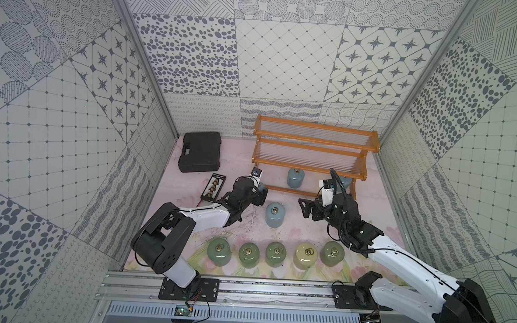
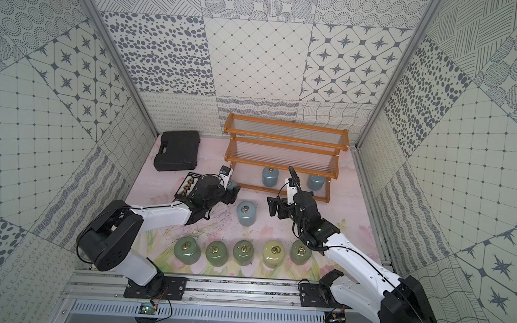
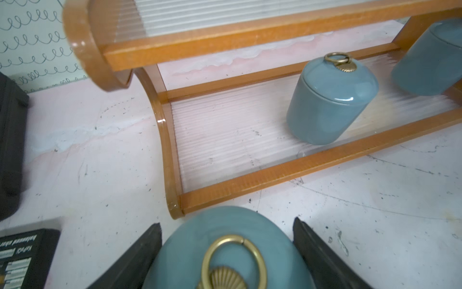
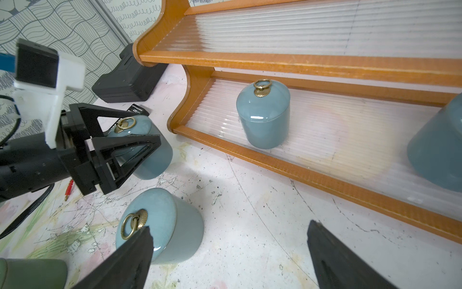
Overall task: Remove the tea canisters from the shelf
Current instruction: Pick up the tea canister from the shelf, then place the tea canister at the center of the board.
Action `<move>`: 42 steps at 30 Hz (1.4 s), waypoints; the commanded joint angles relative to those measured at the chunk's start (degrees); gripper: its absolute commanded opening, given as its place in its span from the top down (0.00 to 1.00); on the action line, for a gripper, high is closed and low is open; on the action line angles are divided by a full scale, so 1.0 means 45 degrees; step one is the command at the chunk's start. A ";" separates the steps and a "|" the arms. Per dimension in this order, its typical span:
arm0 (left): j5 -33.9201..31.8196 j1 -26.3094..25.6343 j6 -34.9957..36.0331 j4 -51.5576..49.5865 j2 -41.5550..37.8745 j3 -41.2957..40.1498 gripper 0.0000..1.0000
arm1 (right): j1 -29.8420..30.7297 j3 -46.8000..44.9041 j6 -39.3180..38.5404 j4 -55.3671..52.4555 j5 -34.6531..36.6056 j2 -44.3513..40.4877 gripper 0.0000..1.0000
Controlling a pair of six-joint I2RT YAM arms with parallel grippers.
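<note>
Left wrist view: the left pincer (image 3: 226, 222) grips a pale blue tea canister (image 3: 190, 247) by its sides, just off the front corner of the wooden shelf (image 3: 275, 172). Whether this jar touches the counter (image 1: 379, 211) I cannot tell. In both top views the shelf stands at the upper middle of the counter. On its bottom tier stand two more pale blue jars, the middle shelf canister (image 1: 295, 178) and the right shelf canister (image 2: 316, 182), the latter partly hidden behind the right arm (image 1: 398, 260). The right pincer (image 1: 305, 208) gapes wide and holds nothing, just right of a loose blue canister (image 1: 274, 215) standing at the centre of the frame. Along the lower middle stands a row of five: four sage green canisters (image 1: 219, 251) and a cream canister (image 1: 306, 255), second from the right. A black case (image 1: 201, 151) lies at upper left.
</note>
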 commanded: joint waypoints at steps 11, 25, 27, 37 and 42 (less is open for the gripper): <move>-0.1545 -0.1225 -0.1499 0.1648 -0.1388 -0.2224 0.33 | -0.0036 -0.0389 0.0172 0.0662 -0.0141 0.0001 0.00; -0.2062 -0.1673 -0.1900 0.1839 -0.1441 -0.2913 0.33 | -0.0037 -0.0506 0.0095 0.0364 -0.0002 -0.0336 0.00; -0.2121 -0.1725 -0.1953 0.1761 -0.1490 -0.2990 0.33 | -0.0036 -0.0517 0.0091 0.0380 -0.0003 -0.0308 0.00; -0.2612 -0.2050 -0.1737 0.1414 -0.1767 -0.3502 0.29 | -0.0036 -0.0540 0.0074 0.0432 0.0038 -0.0224 0.00; -0.2740 -0.2089 -0.1510 0.1166 -0.1848 -0.3502 0.25 | -0.0036 -0.0529 0.0113 0.0487 0.0000 -0.0165 0.00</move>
